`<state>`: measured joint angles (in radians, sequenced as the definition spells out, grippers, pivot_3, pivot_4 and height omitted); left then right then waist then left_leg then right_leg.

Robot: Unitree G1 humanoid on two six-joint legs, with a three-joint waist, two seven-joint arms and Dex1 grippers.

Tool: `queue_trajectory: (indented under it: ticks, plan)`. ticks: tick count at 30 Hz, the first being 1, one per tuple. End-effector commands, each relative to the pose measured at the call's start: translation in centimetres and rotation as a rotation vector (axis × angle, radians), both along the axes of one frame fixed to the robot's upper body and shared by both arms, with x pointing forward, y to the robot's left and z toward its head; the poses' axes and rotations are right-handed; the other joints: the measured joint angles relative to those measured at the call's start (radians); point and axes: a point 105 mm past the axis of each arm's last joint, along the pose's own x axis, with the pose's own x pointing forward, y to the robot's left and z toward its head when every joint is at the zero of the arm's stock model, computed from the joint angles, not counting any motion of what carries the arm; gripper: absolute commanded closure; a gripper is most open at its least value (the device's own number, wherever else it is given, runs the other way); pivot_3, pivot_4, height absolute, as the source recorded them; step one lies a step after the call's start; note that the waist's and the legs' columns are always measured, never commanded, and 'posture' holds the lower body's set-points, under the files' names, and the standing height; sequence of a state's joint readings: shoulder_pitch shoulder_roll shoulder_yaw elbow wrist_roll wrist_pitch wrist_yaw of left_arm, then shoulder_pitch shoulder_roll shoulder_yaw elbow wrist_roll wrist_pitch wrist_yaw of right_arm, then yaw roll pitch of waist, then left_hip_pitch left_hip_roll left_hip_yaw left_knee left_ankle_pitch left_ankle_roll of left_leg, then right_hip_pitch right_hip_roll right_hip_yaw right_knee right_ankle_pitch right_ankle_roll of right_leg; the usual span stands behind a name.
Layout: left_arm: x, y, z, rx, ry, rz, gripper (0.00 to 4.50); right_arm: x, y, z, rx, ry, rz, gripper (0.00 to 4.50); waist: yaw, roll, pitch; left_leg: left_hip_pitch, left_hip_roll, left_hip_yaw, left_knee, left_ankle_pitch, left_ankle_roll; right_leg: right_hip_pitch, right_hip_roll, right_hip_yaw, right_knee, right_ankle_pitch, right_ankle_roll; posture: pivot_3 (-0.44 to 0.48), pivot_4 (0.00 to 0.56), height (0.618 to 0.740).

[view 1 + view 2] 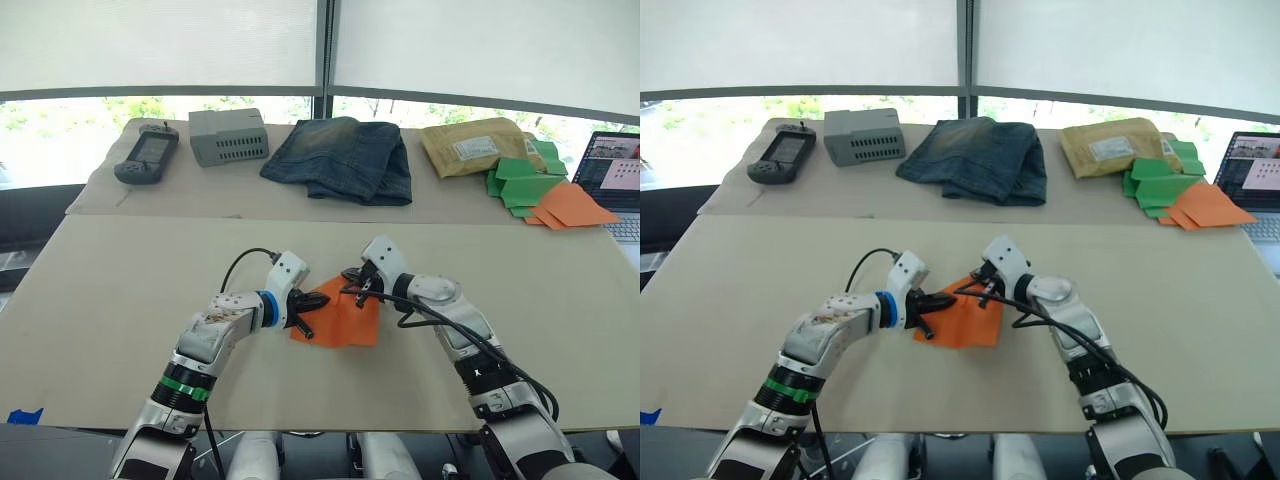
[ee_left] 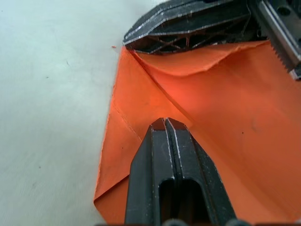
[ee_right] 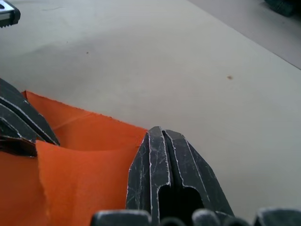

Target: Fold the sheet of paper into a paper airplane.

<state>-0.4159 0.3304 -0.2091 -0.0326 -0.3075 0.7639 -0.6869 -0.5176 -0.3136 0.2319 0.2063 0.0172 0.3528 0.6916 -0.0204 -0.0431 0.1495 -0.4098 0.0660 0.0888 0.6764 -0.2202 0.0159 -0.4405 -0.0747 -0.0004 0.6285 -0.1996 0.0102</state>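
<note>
1. Sheet of paper [image 1: 338, 318] flat on the near table [image 1: 120, 290], between the two pincers and touching both; partly folded already, with a diagonal crease and a lifted flap showing in the left wrist view

2. Left gripper [image 1: 306, 303] at the sheet's left edge, fingers pressed together with no gap; tips resting on the orange surface just short of the diagonal crease, probably to pin that side down so the sheet cannot slide while the other side is worked

3. Right gripper [image 1: 358, 285] at the sheet's far edge, opposite the left one and near it; fingers likewise drawn together, set against the edge where a flap [image 3: 70, 174] curls upward; hard to tell whether paper is actually pinched between them or merely pushed

4. Held this way to let one pincer anchor and the other press or turn a flap: an early fold, not yet a dart

5. Well beyond both pincers, on the far table: handheld device [image 1: 147, 153], grey box [image 1: 228, 135], folded jeans [image 1: 342, 158], tan envelope [image 1: 478, 144], green paper pieces [image 1: 524, 180], orange folded pieces [image 1: 572, 206], laptop [image 1: 618, 180]
</note>
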Motion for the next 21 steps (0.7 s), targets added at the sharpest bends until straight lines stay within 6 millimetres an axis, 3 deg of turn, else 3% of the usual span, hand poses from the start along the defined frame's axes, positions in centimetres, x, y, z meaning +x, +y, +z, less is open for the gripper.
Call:
queue_trajectory:
  ticks: [1, 4, 9, 15, 21]
  plan:
    - [0.0, 0.3, -0.3, 0.014, 0.003, 0.017, 4.49, 0.4, 0.3, 1.6, -0.006, -0.095, 0.016, 4.5, 0.0, 0.0, 0.0, 0.0, 0.0, 0.0, 0.0, 0.0, 0.0, 0.0, 0.0, 0.0, 0.0, 0.0, 0.0, 0.0, 0.15, 0.716]
    - [0.1, 0.3, -0.3, 0.014, 0.004, 0.019, 4.49, 0.3, 0.5, 2.8, -0.022, -0.153, 0.07, 4.5, 0.0, 0.0, 0.0, 0.0, 0.0, 0.0, 0.0, 0.0, 0.0, 0.0, 0.0, 0.0, 0.0, 0.0, 0.0, 0.0, 0.15, 0.716]
    - [-0.1, 0.3, -0.4, 0.013, 0.007, 0.018, 4.49, -1.6, 2.0, 2.8, -0.098, -0.206, 0.268, 4.5, 0.002, 0.0, 0.0, -0.001, 0.0, 0.0, 0.0, 0.0, 0.0, 0.0, 0.0, 0.0, -0.001, 0.0, 0.0, 0.0, 0.15, 0.716]
    - [-0.2, 0.5, -0.5, 0.016, 0.006, 0.021, 4.49, -0.2, 1.9, 6.1, -0.092, -0.348, 0.221, 4.5, 0.002, 0.001, 0.001, -0.001, 0.0, 0.001, -0.001, 0.0, 0.0, -0.001, -0.001, 0.0, -0.001, 0.0, 0.0, 0.0, 0.15, 0.716]
    - [-0.4, 0.5, -0.6, 0.019, 0.009, 0.02, 4.49, -0.2, 1.7, 4.7, -0.058, -0.271, 0.185, 4.5, 0.006, 0.001, 0.001, -0.001, 0.0, 0.0, -0.002, 0.0, 0.0, -0.001, 0.0, 0.0, -0.001, -0.001, 0.0, 0.0, 0.15, 0.716]
